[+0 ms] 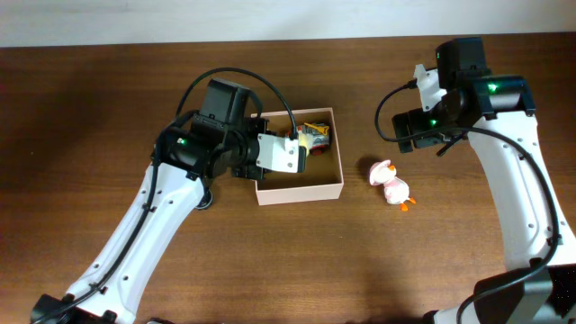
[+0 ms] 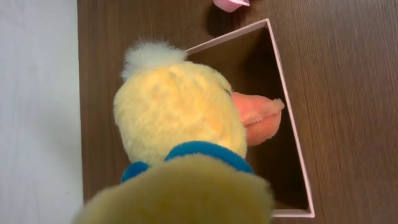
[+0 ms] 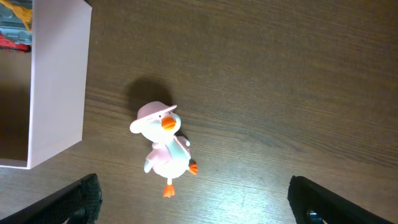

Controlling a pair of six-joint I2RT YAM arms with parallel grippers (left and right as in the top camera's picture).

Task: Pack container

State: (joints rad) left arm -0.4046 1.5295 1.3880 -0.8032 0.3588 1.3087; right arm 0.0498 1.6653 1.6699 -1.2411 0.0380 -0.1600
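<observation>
The container [image 1: 301, 190], a square shallow cardboard box with pale outer walls and a brown inside, sits open-topped near the middle of the dark wooden counter [image 1: 108, 117]. The left arm reaches in from the near left, and the left hand [image 1: 297, 155] hangs over the left half of the box. In the left wrist view a yellow plush duck [image 2: 180, 118] fills most of the picture right in front of the camera. It has a white tuft on its head, an orange beak [image 2: 258, 115] pointing right and a blue collar [image 2: 205, 149], and its head lies over the brown floor of the container. The plush hides the fingers, but the left hand is pinching it. From overhead a yellow-and-red patch [image 1: 315, 135] shows in the far right corner of the box, just beyond the left hand. The red in it belongs to another toy, not to the plush. To the right of the container, apart from its wall, a small pink-and-white duck toy [image 1: 391, 183] with a pink hat, orange beak and orange feet lies on the bare counter. The right hand [image 3: 202, 202] hovers above that toy with its two dark fingers [image 3: 81, 199] spread wide, one at each lower corner of the wrist view, holding nothing. The toy lies between them, further up the picture.
</observation>
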